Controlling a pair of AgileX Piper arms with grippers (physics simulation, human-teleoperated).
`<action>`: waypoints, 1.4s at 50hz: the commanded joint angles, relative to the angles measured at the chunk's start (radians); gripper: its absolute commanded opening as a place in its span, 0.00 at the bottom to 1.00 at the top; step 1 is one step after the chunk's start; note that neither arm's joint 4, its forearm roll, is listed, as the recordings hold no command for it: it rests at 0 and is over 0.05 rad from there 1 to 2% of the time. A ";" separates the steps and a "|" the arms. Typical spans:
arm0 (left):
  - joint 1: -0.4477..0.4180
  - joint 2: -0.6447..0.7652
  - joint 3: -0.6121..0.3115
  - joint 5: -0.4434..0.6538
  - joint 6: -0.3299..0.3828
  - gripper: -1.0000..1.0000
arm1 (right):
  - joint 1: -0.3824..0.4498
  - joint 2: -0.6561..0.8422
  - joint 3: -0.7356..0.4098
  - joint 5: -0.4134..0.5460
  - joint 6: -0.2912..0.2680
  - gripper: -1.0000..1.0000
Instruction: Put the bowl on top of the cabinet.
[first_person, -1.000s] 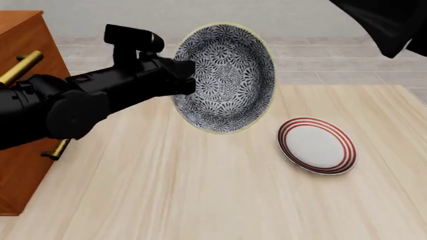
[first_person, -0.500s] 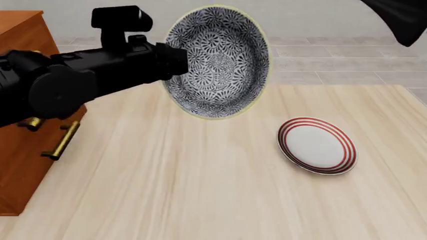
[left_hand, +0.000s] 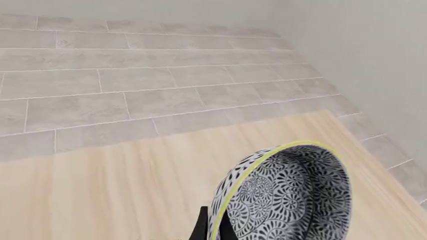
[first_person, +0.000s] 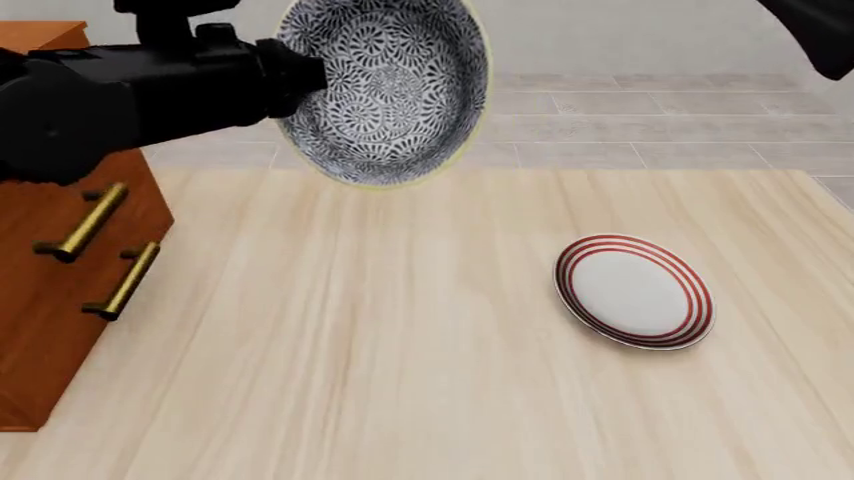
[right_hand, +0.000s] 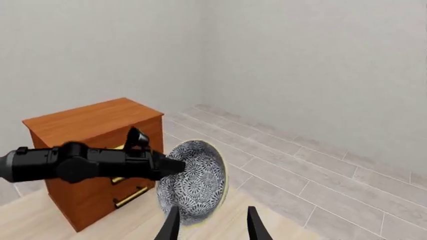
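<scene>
The bowl (first_person: 384, 88) hangs in the air at the far left of the table (first_person: 400, 350), tipped on its side so its patterned inside faces the near side — its rim is pinched by the left gripper (first_person: 296, 78). The cabinet (first_person: 54, 270) stands just left of it, its flat top not yet bearing the bowl. A red-ringed plate (first_person: 633, 291) lies on the table well to the right. The right gripper (right_hand: 212, 226) has its fingers spread with nothing between them.
</scene>
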 joint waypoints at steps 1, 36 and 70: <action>0.064 0.009 -0.053 0.064 -0.042 0.00 | -0.002 -0.004 -0.008 0.008 0.004 1.00; 0.146 0.039 -0.230 0.259 -0.012 0.00 | -0.009 -0.008 -0.014 0.013 0.007 1.00; 0.211 0.002 -0.278 0.324 -0.126 0.00 | 0.002 -0.010 -0.015 0.015 0.013 1.00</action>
